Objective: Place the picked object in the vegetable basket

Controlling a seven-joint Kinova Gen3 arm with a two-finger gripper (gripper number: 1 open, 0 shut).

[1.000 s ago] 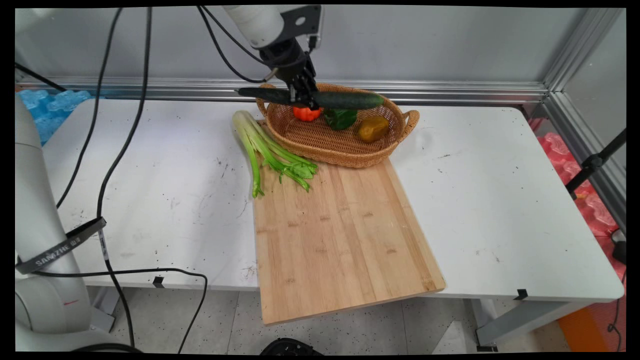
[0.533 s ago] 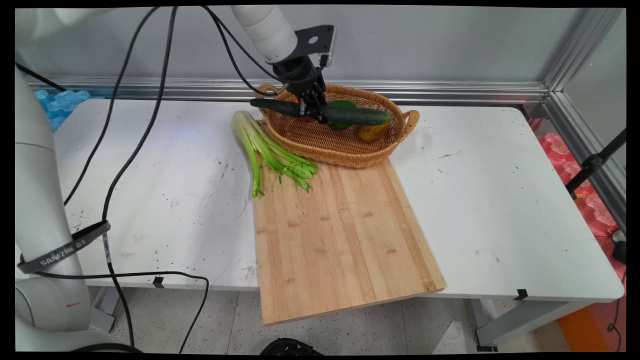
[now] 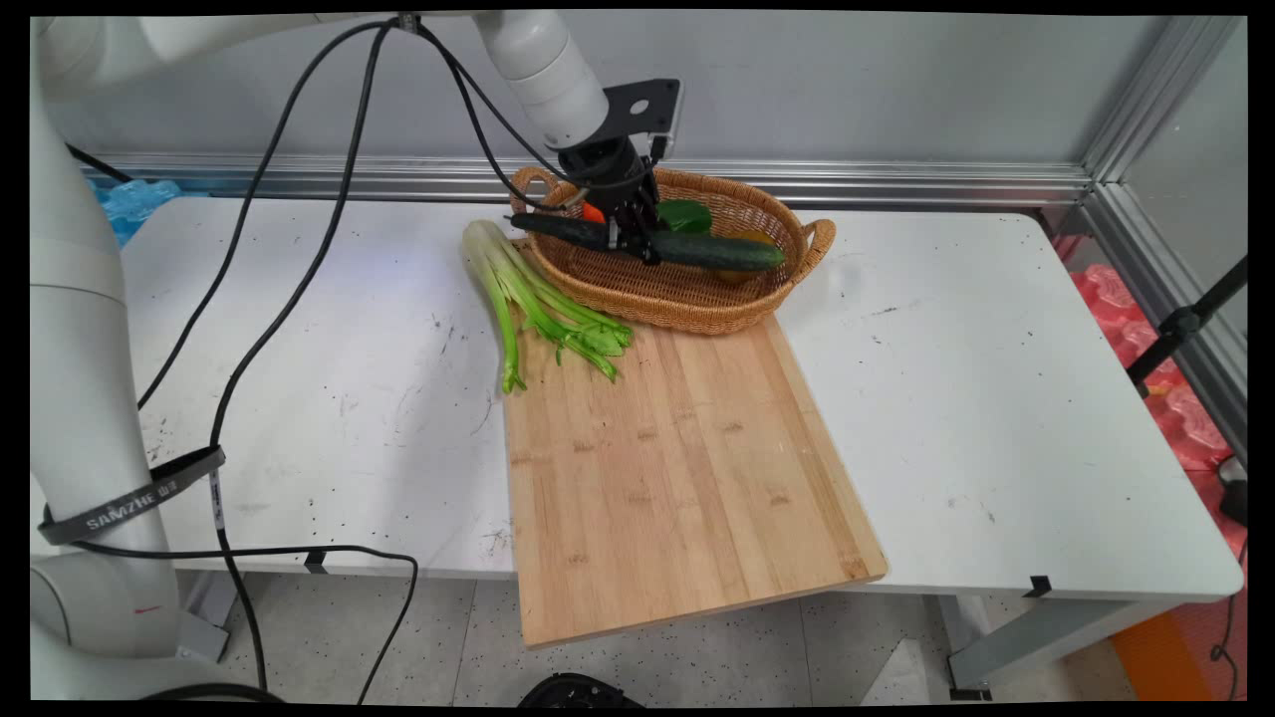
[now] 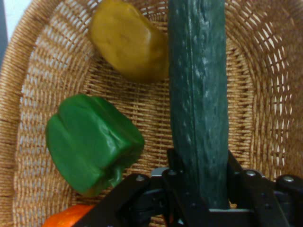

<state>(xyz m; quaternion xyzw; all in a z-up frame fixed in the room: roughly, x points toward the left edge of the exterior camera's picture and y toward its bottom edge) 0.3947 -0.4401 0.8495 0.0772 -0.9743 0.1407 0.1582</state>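
Over the wicker basket [image 3: 687, 294] – the end effector [image 3: 632, 242] clamps a cucumber [image 3: 657, 243] crosswise.

Basket [image 3: 677, 299] at surface [image 3: 996, 398] far edge, peppers [image 4: 92, 142] in it, cucumber [image 3: 697, 249] above it, board [image 3: 677, 458] before it, celery [image 3: 528, 299] left

The gripper [image 4: 201, 177] is clamping a long dark green cucumber [image 4: 199, 94] that is running up the frame over a wicker basket [image 4: 265, 85]. In the basket are lying a green pepper [image 4: 92, 144], a yellow pepper [image 4: 130, 40] touching the cucumber's side, and an orange vegetable [image 4: 68, 216] peeking in at the bottom edge
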